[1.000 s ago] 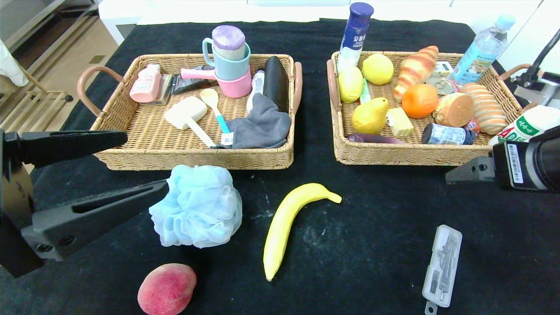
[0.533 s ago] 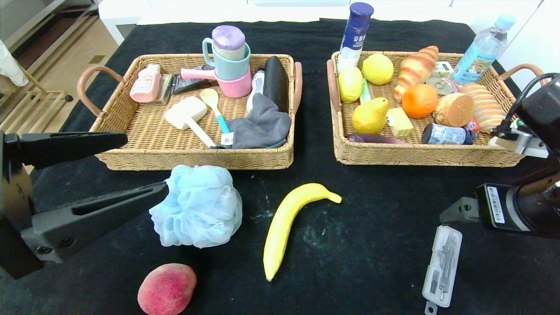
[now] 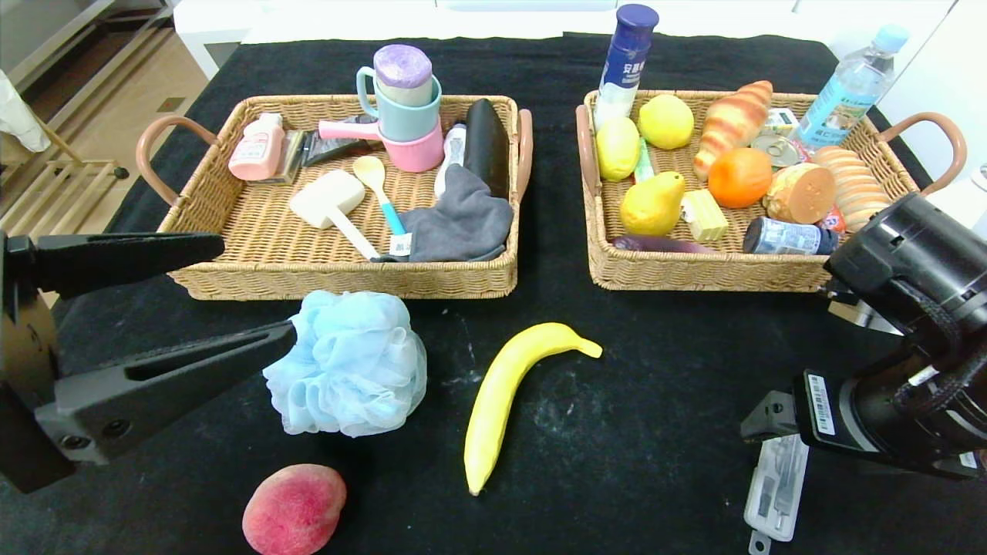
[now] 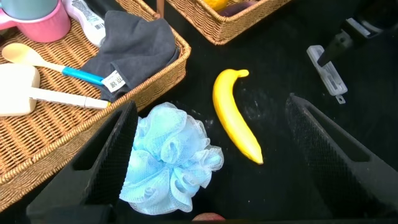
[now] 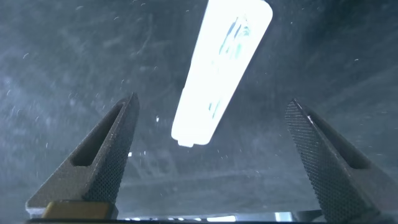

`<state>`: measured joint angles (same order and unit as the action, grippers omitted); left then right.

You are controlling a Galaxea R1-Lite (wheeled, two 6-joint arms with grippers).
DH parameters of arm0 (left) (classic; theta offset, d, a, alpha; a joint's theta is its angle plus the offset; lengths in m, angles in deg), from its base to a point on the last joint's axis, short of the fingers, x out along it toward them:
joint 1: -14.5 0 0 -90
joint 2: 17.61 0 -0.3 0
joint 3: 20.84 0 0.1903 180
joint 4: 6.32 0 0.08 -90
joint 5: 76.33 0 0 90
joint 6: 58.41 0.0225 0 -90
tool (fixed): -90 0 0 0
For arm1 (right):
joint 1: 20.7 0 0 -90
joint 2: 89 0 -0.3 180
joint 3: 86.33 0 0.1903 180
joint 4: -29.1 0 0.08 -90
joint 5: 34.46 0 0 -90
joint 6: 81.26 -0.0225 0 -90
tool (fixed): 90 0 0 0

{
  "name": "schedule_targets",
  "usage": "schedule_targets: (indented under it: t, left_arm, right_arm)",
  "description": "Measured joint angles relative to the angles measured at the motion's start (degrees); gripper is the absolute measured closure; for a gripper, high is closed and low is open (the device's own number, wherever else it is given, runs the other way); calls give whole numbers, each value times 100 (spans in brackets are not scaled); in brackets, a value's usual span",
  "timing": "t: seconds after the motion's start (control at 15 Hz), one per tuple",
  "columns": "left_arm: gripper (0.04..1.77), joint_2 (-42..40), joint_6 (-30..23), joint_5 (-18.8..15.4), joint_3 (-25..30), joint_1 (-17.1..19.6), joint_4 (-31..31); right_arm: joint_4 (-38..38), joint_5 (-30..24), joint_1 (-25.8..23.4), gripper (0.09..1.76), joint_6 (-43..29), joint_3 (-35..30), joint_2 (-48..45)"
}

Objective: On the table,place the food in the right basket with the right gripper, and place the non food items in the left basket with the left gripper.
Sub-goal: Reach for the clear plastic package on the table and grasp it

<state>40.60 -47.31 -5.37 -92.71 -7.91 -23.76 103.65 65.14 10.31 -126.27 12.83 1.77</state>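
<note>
The right gripper has dropped from the right basket to the compass case (non-food, wrongly), fingers spread; left gripper spread beside the pouf.

Blue pouf, banana, peach, compass case loose on black table.

No text is reading clearly: the tall blue-capped white bottle is showing only illegible blue print.
</note>
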Motion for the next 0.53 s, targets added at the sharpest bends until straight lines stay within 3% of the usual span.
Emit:
schedule_targets:
  t: [0.33,0.53]
  left_arm:
    - [9,-2,5,0,0,-7,0]
    - [9,-11,0,11,2,-88,0]
  right_arm:
    - [-940,-59,-11,14,-144,-614,85]
    - [-1035,-54,-9,14,-182,-811,95]
